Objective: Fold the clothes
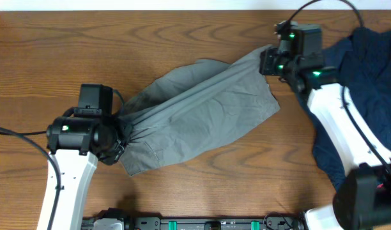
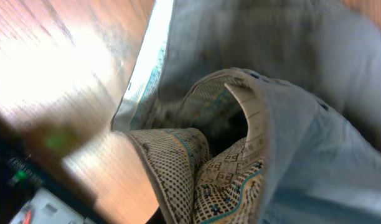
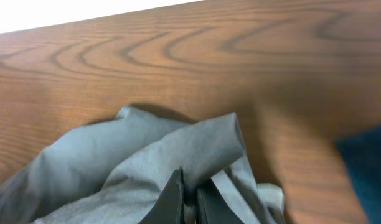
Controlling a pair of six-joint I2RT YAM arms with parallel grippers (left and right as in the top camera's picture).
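1. The grey shorts (image 1: 202, 112) lie in the middle of the wooden table (image 1: 55, 51), stretched from 8 o'clock to 1 o'clock.
2. The left gripper (image 1: 121, 131) is clenched on their bunched 8 o'clock end, where the speckled waistband (image 2: 221, 180) folds open.
3. The right gripper (image 3: 189, 183) pinches the 1 o'clock corner.
4. The navy garment (image 1: 368, 76) lies heaped at 3 o'clock, partly under the right arm (image 1: 336, 121).

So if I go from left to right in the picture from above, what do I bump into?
Left gripper pinching the cloth → grey shorts → right gripper holding their far corner → navy garment.
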